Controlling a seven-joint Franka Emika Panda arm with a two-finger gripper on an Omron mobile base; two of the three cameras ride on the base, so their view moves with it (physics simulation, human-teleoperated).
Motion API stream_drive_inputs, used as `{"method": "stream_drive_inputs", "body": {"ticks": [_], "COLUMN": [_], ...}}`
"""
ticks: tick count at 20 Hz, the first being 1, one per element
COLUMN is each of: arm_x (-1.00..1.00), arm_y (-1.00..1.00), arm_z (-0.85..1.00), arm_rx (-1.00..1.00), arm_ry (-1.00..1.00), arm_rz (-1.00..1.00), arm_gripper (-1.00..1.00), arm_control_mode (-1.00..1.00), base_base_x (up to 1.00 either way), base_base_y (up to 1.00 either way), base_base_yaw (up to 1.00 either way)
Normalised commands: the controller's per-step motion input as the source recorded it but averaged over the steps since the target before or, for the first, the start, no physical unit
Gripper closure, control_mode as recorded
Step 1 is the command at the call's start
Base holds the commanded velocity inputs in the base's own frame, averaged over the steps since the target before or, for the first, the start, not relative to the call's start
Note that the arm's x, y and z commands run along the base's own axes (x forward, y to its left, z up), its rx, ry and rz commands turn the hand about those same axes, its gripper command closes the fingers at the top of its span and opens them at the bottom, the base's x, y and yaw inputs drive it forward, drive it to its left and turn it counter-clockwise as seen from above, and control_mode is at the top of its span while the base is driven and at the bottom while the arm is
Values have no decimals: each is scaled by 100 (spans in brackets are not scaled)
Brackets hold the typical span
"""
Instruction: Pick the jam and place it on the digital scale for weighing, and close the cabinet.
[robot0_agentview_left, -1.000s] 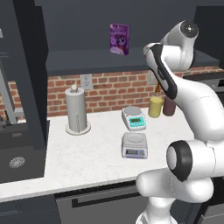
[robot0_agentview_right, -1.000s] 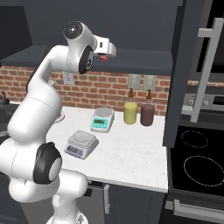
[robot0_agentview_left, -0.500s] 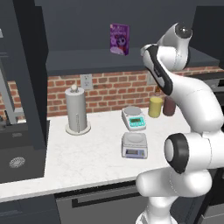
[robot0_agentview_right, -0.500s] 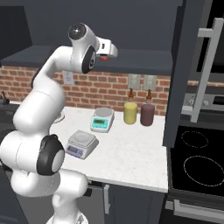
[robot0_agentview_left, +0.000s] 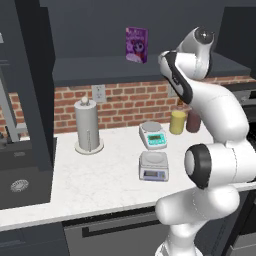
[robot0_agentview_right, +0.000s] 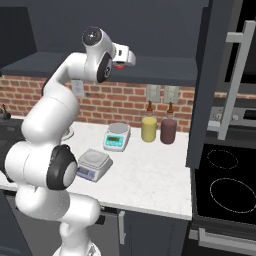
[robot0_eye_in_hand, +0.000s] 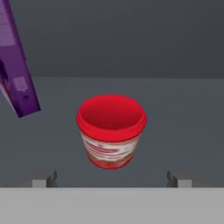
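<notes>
Wide apart stand the two grey tips of the end effector (robot0_eye_in_hand: 112, 179) at the bottom of the hand view, open and holding nothing, with the jam (robot0_eye_in_hand: 111, 130) centred just beyond them and not yet between them. It sits upright on the dark shelf (robot0_eye_in_hand: 175, 113) inside the cabinet (robot0_agentview_right: 205, 85), a purple box (robot0_eye_in_hand: 15, 70) leaning just to one side. Being a small squat jar with a red lid, it is probably light and rigid, with a smooth wall that could slip; a hold across the body just under the lid rim looks the safest, keeping well off the box. Its label is too blurred to read. From the right base view the wrist covers most of the jar, so only a sliver of red shows. Down on the tabletop (robot0_agentview_left: 100, 180), the digital scale (robot0_agentview_left: 154, 165) waits bare, nearer than the white scale (robot0_agentview_left: 153, 135); the cabinet door (robot0_agentview_right: 212, 80) hangs open.
</notes>
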Motion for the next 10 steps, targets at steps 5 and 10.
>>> {"method": "stream_drive_inputs", "body": {"ticks": [5, 10], "arm_x": [23, 22], "arm_y": [0, 0], "arm_z": [0, -1], "arm_rx": [0, 0], "arm_ry": [0, 0], "arm_rz": [0, 0], "arm_gripper": [-100, -100], "arm_control_mode": [-100, -100], "base_base_x": [0, 0], "base_base_y": [0, 0], "base_base_yaw": [0, 0]}}
